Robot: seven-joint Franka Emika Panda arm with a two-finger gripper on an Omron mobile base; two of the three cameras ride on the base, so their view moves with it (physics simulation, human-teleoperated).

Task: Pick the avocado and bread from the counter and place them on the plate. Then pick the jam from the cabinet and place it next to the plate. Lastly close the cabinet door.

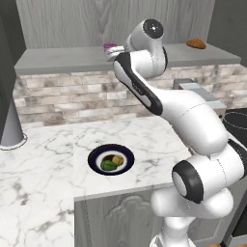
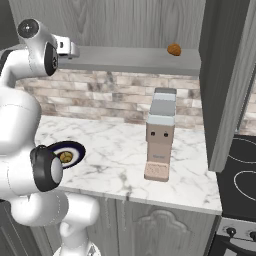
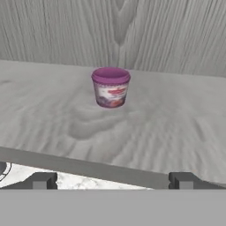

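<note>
The jam [image 3: 111, 87], a small pink-purple jar, stands upright on the grey shelf of the cabinet [image 3: 176, 110], straight ahead of my gripper [image 3: 112, 181]. The gripper is open, with nothing between its fingertips [image 3: 42, 180], and hangs just before the shelf's front edge, some way short of the jar. In the left base view the jam [image 1: 110, 47] peeks out from behind my raised arm. On the counter [image 1: 43, 183] lies the plate [image 1: 99, 153], with the green avocado [image 1: 108, 164] and the yellowish bread [image 1: 117, 159] on it. The plate [image 2: 75, 148] shows partly behind my arm.
An orange-brown croissant [image 1: 196, 44] lies at the right end of the shelf. A coffee machine [image 2: 160, 135] stands on the counter to the right of the plate. The open cabinet door [image 2: 225, 85] juts out at the right, above a stove [image 2: 240, 165].
</note>
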